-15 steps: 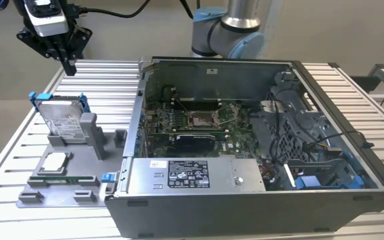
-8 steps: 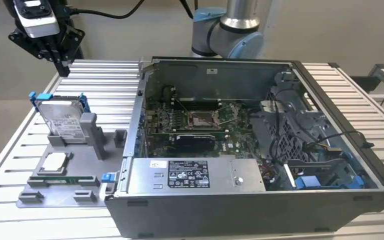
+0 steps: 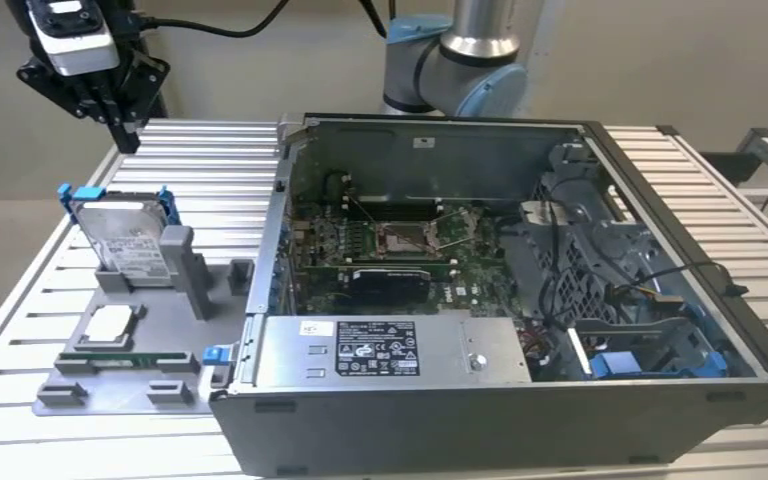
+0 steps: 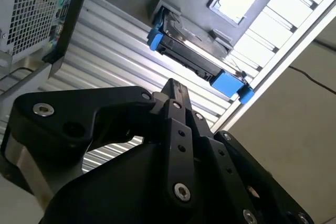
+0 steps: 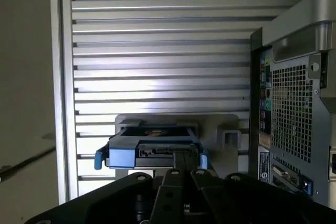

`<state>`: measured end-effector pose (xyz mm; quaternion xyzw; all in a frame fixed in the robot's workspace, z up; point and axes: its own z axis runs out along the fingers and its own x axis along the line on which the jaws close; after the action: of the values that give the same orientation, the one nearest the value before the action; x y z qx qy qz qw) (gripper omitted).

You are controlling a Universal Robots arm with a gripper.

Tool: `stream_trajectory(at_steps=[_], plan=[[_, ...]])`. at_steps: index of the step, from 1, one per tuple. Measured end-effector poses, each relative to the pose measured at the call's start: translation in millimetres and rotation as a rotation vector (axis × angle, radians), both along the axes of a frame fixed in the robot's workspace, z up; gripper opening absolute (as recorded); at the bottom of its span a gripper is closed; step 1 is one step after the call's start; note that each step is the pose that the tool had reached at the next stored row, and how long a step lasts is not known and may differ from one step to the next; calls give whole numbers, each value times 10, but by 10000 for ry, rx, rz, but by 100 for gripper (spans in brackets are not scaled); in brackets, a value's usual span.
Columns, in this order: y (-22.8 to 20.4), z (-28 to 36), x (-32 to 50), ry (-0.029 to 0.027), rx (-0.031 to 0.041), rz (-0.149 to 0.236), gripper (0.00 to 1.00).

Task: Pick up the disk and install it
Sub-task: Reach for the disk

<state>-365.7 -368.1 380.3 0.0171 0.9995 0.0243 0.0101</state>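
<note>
The disk (image 3: 125, 236) is a silver-grey drive with a white label in a blue carrier frame. It stands on edge in a slot of the grey holder plate (image 3: 157, 345) at the exterior view's left. My gripper (image 3: 127, 140) hangs in the air above and behind it, apart from it, fingers together and holding nothing. In the second wrist view the closed black fingers (image 4: 174, 94) point toward the disk (image 4: 191, 56) below. The first wrist view shows the disk (image 5: 152, 142) edge-on just beyond the fingertips (image 5: 181, 162).
An open computer case (image 3: 518, 290) lies on the ribbed aluminium table (image 3: 211, 160), with its motherboard and a grey power-supply box (image 3: 357, 350) showing. The holder plate also carries a small silver chip (image 3: 107, 322) and a memory stick (image 3: 124, 358). The arm's base (image 3: 471, 60) stands behind the case.
</note>
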Motion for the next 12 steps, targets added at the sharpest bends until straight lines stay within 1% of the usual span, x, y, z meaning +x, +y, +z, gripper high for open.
stream_trajectory(at_steps=[3, 5, 7, 12], plan=[[0, -1, -2, -1, 1, 0, 0], [1, -1, -31, 0, 0, -2, 0], [1, -2, -81, -1, 0, -1, 0], [-5, -6, -244, -3, 1, 0, 0]])
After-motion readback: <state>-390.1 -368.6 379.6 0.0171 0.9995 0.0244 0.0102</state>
